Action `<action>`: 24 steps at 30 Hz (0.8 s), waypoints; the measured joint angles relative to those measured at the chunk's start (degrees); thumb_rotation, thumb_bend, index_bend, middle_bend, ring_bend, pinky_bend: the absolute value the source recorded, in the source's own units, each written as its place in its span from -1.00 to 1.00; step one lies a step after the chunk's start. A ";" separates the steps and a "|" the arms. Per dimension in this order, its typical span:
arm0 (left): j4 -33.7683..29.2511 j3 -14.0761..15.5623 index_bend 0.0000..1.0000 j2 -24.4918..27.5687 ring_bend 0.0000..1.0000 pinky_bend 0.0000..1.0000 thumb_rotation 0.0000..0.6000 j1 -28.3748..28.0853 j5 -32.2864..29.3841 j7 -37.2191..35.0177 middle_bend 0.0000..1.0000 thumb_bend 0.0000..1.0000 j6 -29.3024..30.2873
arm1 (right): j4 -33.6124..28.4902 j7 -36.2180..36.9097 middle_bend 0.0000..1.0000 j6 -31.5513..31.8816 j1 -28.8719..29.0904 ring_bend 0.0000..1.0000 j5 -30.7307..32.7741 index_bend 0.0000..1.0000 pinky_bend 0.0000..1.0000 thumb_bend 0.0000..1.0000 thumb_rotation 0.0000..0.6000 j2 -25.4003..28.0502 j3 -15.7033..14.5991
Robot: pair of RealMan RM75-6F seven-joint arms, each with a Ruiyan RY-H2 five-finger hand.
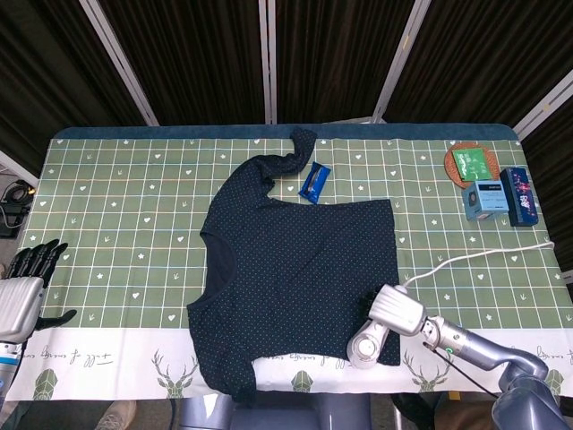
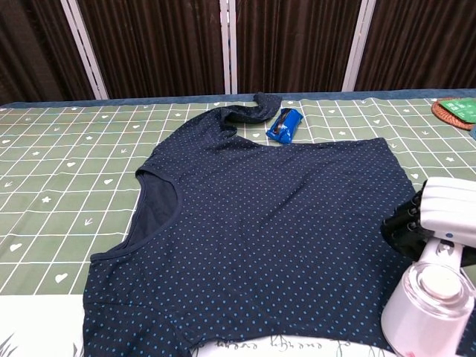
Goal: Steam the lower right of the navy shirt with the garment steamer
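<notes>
My right hand point(image 2: 407, 224) is wrapped tight round the steamer point(image 1: 383, 324) at the shirt's point(image 1: 300, 264) near right corner, so I'd sweep slow and keep the head just off the fabric, left hand point(image 1: 25, 288) idle, fingers open.

A table point(image 1: 116, 206) covered by a green grid-patterned cloth with a white front border. A navy shirt point(image 1: 300, 269) with small dots lies flat across the middle. Just beside its upper sleeve lies a blue packet point(image 1: 314, 182). At the far right corner sit a round woven coaster point(image 1: 472, 165), a light blue box point(image 1: 486, 199) and a dark blue box point(image 1: 519, 195). A white cord point(image 1: 474, 256) trails across the right side.
</notes>
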 measured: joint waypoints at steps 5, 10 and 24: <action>-0.02 0.04 -1.00 -0.06 -1.00 -1.00 1.00 0.02 0.06 0.06 -1.00 -1.00 0.04 | 0.41 -0.18 0.22 -0.88 -0.44 0.26 0.74 0.49 0.76 0.41 1.00 0.36 0.52; -0.03 0.11 -1.00 -0.10 -1.00 -1.00 1.00 -0.04 0.11 0.14 -1.00 -1.00 -0.08 | 1.66 -0.02 0.22 -2.29 -1.20 0.26 1.75 0.49 0.76 0.41 1.00 0.90 1.22; -0.10 0.10 -1.00 -0.04 -1.00 -1.00 1.00 -0.05 0.01 -0.10 -1.00 -1.00 -0.17 | 3.63 2.41 0.22 -7.62 -1.79 0.26 6.93 0.49 0.76 0.41 1.00 2.19 5.61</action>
